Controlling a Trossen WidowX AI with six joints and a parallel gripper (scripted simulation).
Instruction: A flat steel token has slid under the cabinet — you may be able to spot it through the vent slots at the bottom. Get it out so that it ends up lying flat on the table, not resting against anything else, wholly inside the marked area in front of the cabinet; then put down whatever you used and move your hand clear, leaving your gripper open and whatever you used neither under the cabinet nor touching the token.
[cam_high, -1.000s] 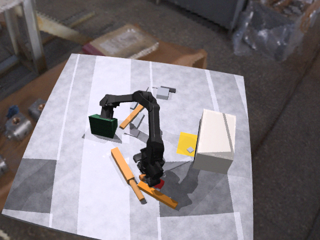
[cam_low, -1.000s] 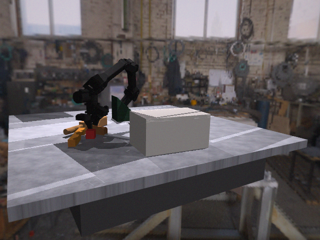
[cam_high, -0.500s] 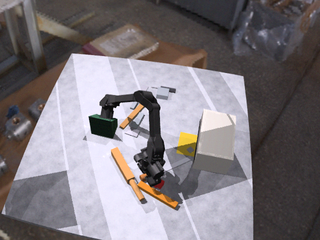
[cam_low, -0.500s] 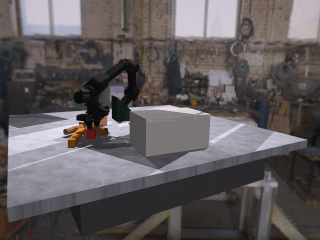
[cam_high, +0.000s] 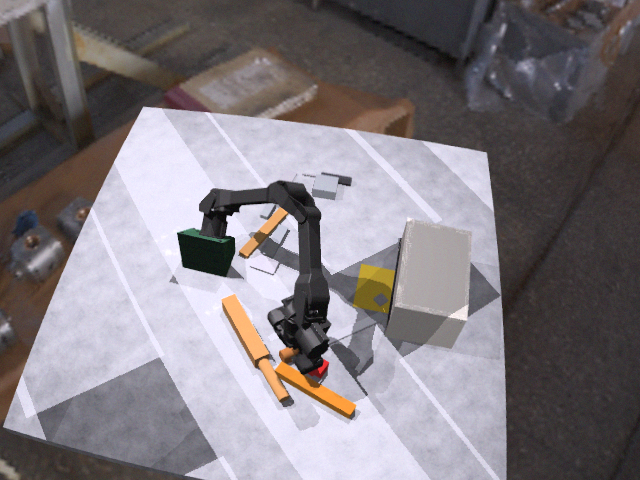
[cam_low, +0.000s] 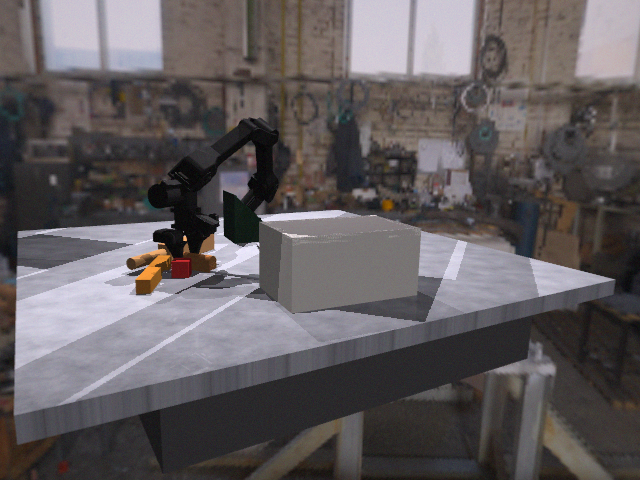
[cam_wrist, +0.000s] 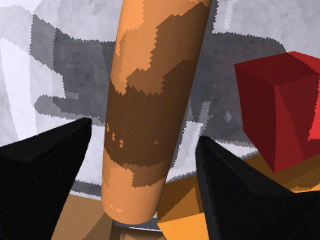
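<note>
The flat grey token (cam_high: 381, 299) lies inside the yellow marked area (cam_high: 365, 281), near its cabinet-side lower corner. The pale cabinet (cam_high: 436, 268) (cam_low: 356, 271) stands just beyond that area. My gripper (cam_high: 299, 361) (cam_low: 187, 253) (cam_wrist: 144, 135) is open low over the table, away from the cabinet. Its fingers stand on either side of a round orange handle (cam_wrist: 150, 90) (cam_high: 287, 354) (cam_low: 206, 262), with gaps showing on both sides in the wrist view. What the handle joins onto is hidden or unclear.
A red block (cam_high: 320, 368) (cam_low: 180, 268) (cam_wrist: 260, 105) is close beside the fingers. An orange bar (cam_high: 320, 391) (cam_low: 148, 280) and an orange paddle (cam_high: 244, 330) lie nearby. Another orange bar (cam_high: 263, 232), a grey block (cam_high: 325, 186) and a dark green box (cam_high: 206, 254) (cam_low: 239, 219) are farther off.
</note>
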